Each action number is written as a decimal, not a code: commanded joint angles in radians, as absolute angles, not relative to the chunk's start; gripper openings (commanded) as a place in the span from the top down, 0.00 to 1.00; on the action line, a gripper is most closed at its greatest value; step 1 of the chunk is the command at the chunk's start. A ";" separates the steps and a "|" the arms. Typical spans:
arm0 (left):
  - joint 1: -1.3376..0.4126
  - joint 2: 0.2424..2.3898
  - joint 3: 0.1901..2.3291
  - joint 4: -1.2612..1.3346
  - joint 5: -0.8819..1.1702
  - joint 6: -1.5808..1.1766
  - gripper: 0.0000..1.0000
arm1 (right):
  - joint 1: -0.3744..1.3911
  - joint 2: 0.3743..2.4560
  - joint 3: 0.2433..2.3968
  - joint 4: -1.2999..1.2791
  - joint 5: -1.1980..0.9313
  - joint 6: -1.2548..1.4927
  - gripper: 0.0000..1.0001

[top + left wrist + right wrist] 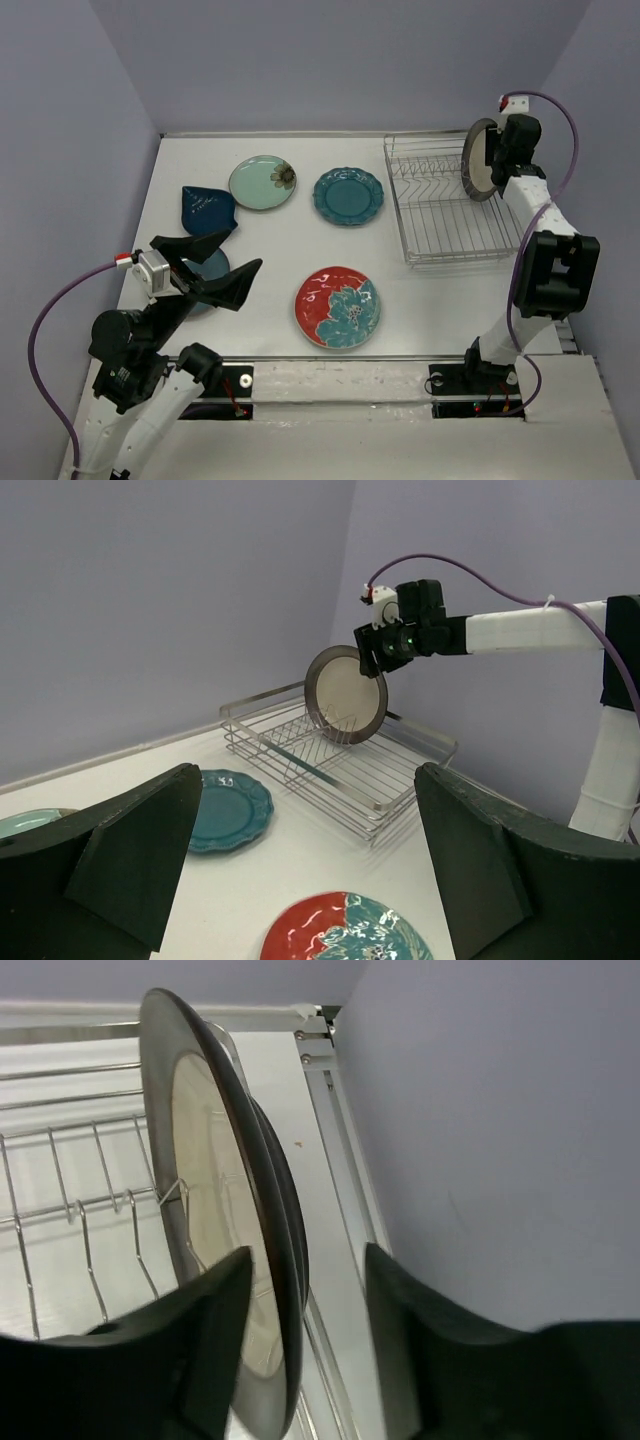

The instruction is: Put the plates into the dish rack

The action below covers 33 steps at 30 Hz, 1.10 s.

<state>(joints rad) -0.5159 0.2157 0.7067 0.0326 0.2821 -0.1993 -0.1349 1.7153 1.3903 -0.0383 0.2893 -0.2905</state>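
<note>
Over the far right end of the dish rack (pixel 440 225), I have the right gripper (pixel 308 1260) straddling the cream plate (pixel 478 160), which stands upright on edge. Only the right wrist view shows a bare gap between the plate's back and one finger (pixel 420 1340), so the jaws are released, not clamped. The left wrist view shows the plate's lower edge reaching down among the tines. Well left of the rack, the left gripper (pixel 245 250) gapes wide, empty, above the blue-teal plate (pixel 218 262).
</note>
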 commanded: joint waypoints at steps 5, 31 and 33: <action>-0.517 0.230 0.733 0.064 0.249 -0.204 0.01 | -0.072 1.657 1.568 -0.070 0.331 -0.039 0.17; -0.505 0.247 0.727 0.064 0.193 -0.227 0.01 | 0.989 1.034 0.886 -0.656 0.129 0.918 0.34; -0.500 0.250 0.727 0.063 0.193 -0.229 0.01 | 0.989 0.953 0.816 -0.660 0.127 0.989 0.33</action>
